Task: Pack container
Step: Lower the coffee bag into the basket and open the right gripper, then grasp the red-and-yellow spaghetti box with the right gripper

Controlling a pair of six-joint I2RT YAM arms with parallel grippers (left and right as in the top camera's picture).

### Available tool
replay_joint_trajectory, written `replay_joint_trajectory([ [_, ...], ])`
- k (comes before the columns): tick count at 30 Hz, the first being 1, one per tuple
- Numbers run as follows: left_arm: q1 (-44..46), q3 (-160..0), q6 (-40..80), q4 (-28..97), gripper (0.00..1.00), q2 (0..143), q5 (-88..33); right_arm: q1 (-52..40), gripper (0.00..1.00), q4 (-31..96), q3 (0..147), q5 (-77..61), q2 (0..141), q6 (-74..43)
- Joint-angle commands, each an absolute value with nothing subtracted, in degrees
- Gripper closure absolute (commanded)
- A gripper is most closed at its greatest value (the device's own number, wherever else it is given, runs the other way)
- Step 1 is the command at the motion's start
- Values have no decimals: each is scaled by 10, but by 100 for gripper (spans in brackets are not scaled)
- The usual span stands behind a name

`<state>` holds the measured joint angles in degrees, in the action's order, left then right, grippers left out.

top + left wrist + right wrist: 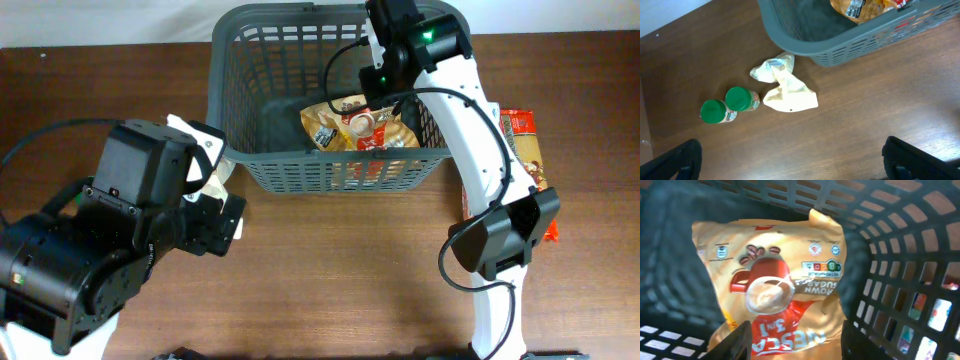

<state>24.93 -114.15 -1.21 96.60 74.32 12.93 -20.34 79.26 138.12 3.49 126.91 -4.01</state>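
Note:
The container, a large dark grey slotted basket (232,150), stands at the back middle of the table; its corner shows in the left wrist view (790,42). A yellow and red coffee-mix bag (360,125) lies inside it. My right gripper (385,70) is high over the basket, part open, its fingers apart well above the bag (785,280); its jaws (800,342) hold nothing. My left gripper (797,165) is open and empty above bare table, left of the basket (222,218).
A crumpled cream pouch (785,90) lies against the basket's front left corner. Two small green-lidded bottles (713,111) (740,99) lie to its left. A red and yellow packet (525,150) lies on the table right of the basket, partly under the right arm.

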Motion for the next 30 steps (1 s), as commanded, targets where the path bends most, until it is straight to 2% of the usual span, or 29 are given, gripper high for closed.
replay_joint_trajectory([
  [1,245,-1140,-7,965,1,743,133,-203,53,791,1398,56,1203,-34],
  [4,245,-1140,-7,965,1,743,133,-197,53,782,1399,129,1123,-35],
  [8,245,-1140,-7,965,1,743,133,-169,46,776,1399,188,1049,-35],
  [14,245,-1140,-7,965,1,743,133,-29,36,777,1399,179,985,-35],
  [21,245,-1140,-7,965,1,743,133,161,30,798,1386,57,1026,-35],
  [26,245,-1140,-7,965,1,743,133,212,29,794,1348,18,1088,-35],
  [30,245,-1140,-7,965,1,743,133,214,29,784,1297,-3,1139,-35],
])
